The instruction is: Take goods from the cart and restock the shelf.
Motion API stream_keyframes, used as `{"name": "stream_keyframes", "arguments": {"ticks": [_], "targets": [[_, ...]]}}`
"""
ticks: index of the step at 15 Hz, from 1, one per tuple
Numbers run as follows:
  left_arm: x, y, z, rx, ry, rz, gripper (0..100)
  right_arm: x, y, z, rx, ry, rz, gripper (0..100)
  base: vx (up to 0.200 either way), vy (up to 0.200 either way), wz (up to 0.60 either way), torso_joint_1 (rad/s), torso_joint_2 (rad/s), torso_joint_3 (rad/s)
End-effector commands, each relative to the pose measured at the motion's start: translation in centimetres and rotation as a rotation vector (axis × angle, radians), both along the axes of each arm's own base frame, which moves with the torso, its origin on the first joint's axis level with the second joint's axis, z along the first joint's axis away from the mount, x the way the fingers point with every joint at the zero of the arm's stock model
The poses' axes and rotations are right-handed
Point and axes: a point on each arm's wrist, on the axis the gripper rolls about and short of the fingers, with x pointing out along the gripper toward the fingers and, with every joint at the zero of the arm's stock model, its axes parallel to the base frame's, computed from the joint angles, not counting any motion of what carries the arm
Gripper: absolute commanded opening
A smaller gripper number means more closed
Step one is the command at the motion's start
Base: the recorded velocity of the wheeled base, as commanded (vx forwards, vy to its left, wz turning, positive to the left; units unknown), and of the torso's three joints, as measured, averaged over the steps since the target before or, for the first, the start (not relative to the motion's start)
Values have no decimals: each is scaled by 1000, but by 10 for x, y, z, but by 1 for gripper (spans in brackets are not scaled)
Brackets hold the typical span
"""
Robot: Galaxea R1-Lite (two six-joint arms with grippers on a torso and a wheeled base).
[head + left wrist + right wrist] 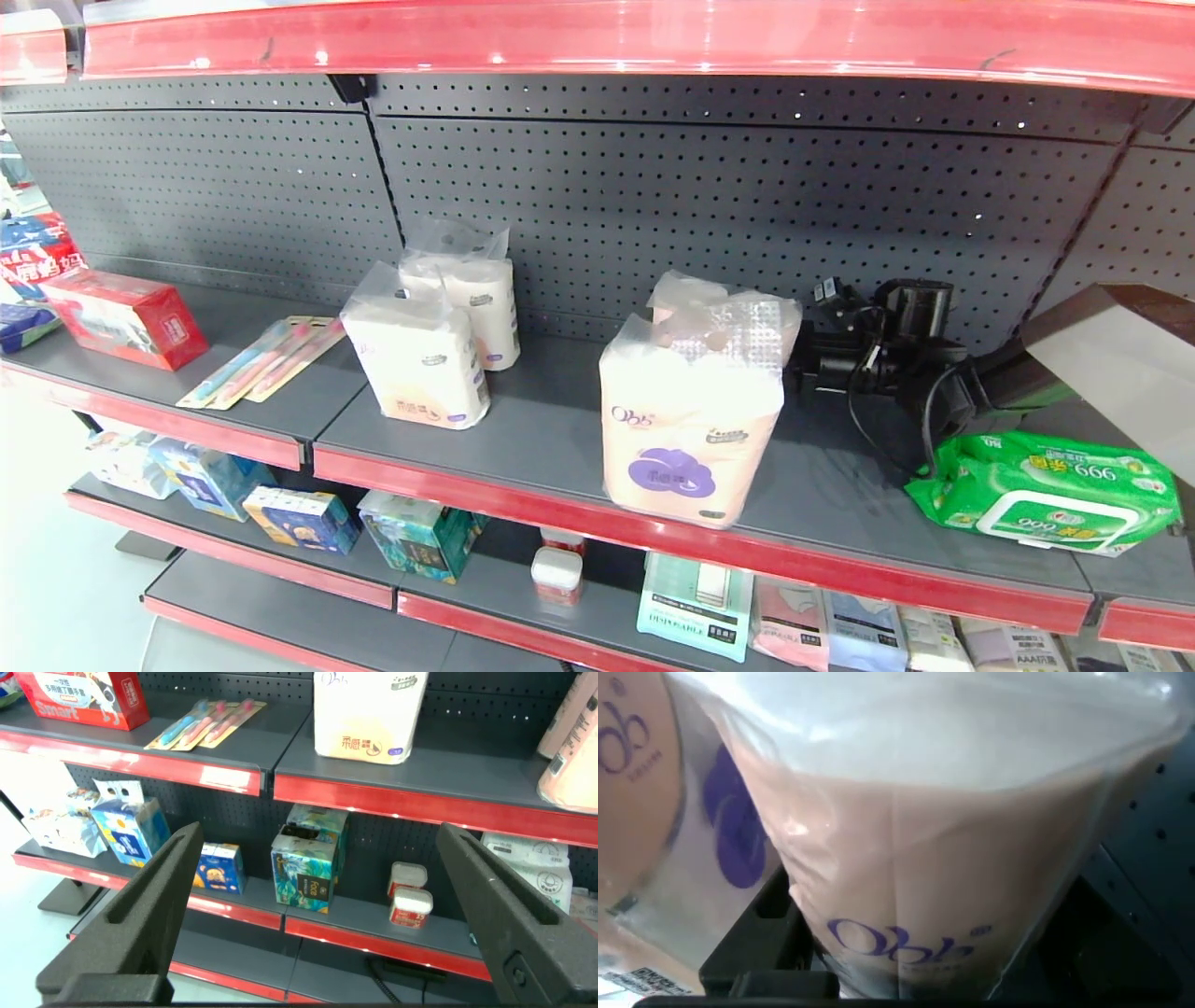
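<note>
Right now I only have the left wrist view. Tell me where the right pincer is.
Observer: The right pincer is shut on the peach tissue pack, over the middle shelf.
Operator: Say whether that pack is down.
Observer: It stands upright and appears to rest on the shelf, behind another peach pack.
Operator: Report what sits to its right.
Observer: A green wet-wipes pack lies flat there, apart from the tissue pack.

The tissue pack (952, 859) runs past the right wrist view's edges, a second pack (366, 714) is cropped at the left wrist view's edge, and the lower-shelf boxes (303, 518) are plainly visible in that view.
</note>
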Motion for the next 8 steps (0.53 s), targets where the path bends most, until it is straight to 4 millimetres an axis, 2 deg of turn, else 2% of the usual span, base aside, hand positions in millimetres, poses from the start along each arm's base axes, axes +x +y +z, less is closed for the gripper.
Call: {"name": "stream_keyframes", "arguments": {"ticks": [1, 8], "targets": [[0, 0, 0, 0, 1, 1, 100, 0, -5, 2, -1, -7, -13, 0, 0, 0, 0, 0, 0, 0], [0, 0, 0, 0, 0, 1, 100, -5, -10, -3, -9, 0, -12, 0, 0, 0, 0, 0, 0, 0]]}}
